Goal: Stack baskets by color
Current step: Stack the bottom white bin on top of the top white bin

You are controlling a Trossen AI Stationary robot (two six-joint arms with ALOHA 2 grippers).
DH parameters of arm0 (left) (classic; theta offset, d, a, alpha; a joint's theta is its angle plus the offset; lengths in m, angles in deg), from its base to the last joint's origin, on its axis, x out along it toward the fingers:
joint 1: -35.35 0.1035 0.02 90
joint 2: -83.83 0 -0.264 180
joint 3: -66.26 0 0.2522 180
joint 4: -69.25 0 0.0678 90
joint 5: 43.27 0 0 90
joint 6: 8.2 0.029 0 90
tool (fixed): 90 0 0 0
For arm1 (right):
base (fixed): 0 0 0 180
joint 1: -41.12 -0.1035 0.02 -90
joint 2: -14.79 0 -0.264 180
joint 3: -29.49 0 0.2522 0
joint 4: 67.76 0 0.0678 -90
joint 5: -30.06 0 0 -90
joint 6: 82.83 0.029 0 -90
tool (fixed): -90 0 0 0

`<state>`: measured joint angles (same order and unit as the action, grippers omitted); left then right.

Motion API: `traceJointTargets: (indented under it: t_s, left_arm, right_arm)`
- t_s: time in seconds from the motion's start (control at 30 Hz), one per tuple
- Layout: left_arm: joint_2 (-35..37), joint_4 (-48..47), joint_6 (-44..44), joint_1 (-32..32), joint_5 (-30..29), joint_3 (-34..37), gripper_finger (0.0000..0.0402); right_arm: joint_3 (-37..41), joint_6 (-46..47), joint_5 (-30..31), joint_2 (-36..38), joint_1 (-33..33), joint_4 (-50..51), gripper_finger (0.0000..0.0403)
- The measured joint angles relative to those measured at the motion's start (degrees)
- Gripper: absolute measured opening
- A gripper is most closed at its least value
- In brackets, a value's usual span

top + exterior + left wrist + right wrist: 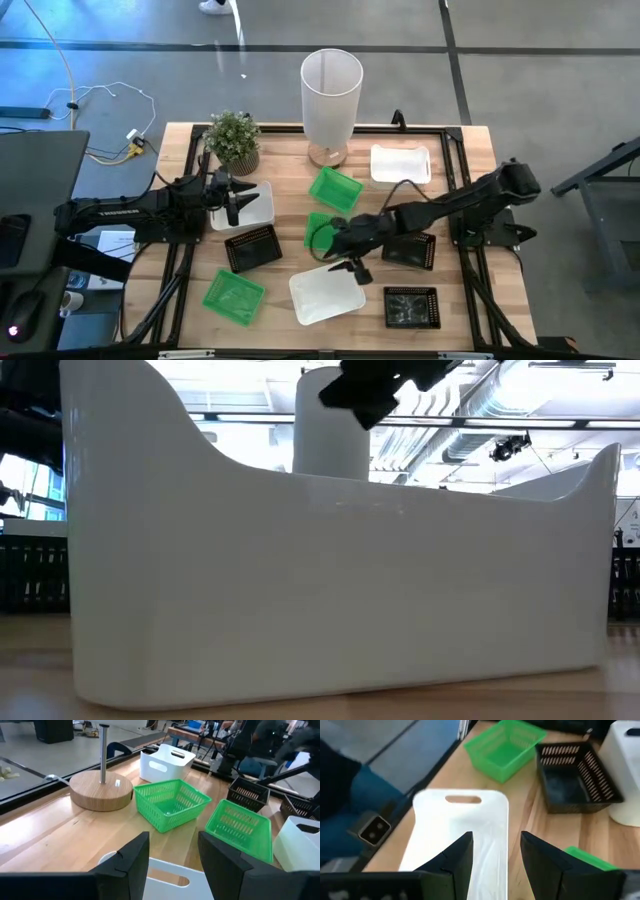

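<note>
Baskets lie scattered across your table point(480, 300). Your left gripper point(232, 200) hangs with jaws parted and empty, a white basket point(252, 205) directly under them. Your right gripper point(352, 268) also stands parted and empty, just above the near white basket point(325, 297), whose handle slot lies beyond its fingertips.

— Colours on the table point(480, 310)?
— Pale wood. Three bright green mesh baskets point(233, 296), three black mesh baskets point(251, 246), three plain white baskets point(326, 294).
— Anything else?
— White lamp point(331, 85), green plant point(232, 133), dark arms point(440, 208).
</note>
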<state>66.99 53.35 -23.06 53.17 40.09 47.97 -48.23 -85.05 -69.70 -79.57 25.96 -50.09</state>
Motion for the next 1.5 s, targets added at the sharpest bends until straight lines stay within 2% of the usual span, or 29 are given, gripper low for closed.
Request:
traceJointTargets:
  t_s: [0.17,0.37,0.57,1.37,1.5]
  left_arm:
    - [-0.02,-1.8,-0.02,-0.01,0.32,0.0,0.0156]
    - [-0.02,-3.01,0.0,-0.02,0.46,0.0,0.0156]
    - [-0.02,-2.98,0.0,-0.02,0.46,0.0,0.0156]
    - [-0.02,-3.76,0.02,-0.02,0.27,0.0,0.0156]
    - [-0.02,-4.1,0.03,-0.02,0.24,0.0,0.0156]
  right_arm:
    - [-3.83,-3.07,-0.21,-4.68,0.13,4.03,0.0151]
    - [-4.73,-4.14,0.19,-7.99,0.15,4.09,0.0151]
    - [-4.73,-3.85,3.0,-8.19,0.15,4.94,0.0151]
    - [-4.7,-0.78,2.8,-13.88,-0.39,7.91,0.0151]
    - [-4.68,-0.2,2.82,-14.07,-0.37,7.91,0.0132]
